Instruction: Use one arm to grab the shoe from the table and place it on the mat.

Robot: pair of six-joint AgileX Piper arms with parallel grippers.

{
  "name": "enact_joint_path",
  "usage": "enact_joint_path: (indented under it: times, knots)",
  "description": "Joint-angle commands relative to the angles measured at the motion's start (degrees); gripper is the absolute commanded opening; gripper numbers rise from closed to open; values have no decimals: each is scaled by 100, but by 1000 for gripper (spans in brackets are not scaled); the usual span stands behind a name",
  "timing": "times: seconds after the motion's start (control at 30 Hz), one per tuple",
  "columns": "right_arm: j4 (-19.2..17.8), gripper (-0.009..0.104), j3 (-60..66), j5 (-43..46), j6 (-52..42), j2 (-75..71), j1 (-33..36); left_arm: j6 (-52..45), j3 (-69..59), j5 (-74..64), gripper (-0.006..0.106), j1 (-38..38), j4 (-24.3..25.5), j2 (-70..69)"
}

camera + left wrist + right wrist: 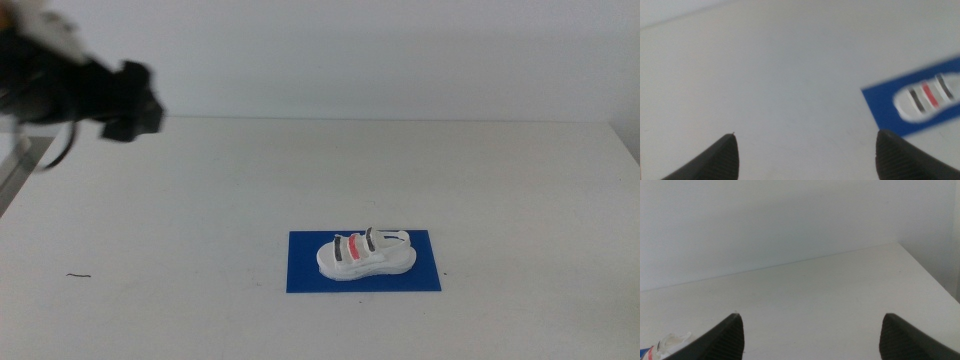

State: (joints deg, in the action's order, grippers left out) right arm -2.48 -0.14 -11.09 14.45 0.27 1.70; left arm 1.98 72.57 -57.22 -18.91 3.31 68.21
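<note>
The white shoe [365, 255], with two dark straps and one red strap, lies on its sole on the dark blue mat [305, 275] at the middle front of the table [200, 200]. My left arm is raised at the far left of the middle view, blurred, with its gripper [135, 100] well away from the shoe. In the left wrist view this gripper [805, 137] is open and empty, and the shoe [927, 97] and mat [880, 102] show off to one side. My right gripper [810, 317] is open and empty; it is out of the middle view. A bit of the shoe [670, 342] shows in the right wrist view.
A small dark scratch mark [78, 276] is on the table at the front left. The table's far edge meets a plain white wall [400, 50].
</note>
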Motion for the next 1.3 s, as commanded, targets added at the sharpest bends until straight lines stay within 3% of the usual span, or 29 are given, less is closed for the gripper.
enact_joint_path:
  times: [0.0,0.27,0.37,0.43,0.63,0.87,1.27]
  knots:
    - [-33,79,14,44,-29,-27,-1,288,-765,756,94,289,101,-597]
    - [-33,79,14,44,-29,-27,-1,514,-3168,3706,94,999,-15,-2303]
    - [-33,79,14,44,-29,-27,-1,312,-4284,5043,94,1491,-523,-2993]
    - [-33,79,14,44,-29,-27,-1,159,-5044,5431,94,1832,-567,-3544]
    - [-33,79,14,44,-29,-27,-1,151,-6398,5431,94,2418,-567,-5283]
    - [-33,79,14,44,-29,-27,-1,302,-7257,5377,94,2291,-426,-6803]
    - [-33,79,14,44,-29,-27,-1,289,-7257,5190,94,2291,-415,-6821]
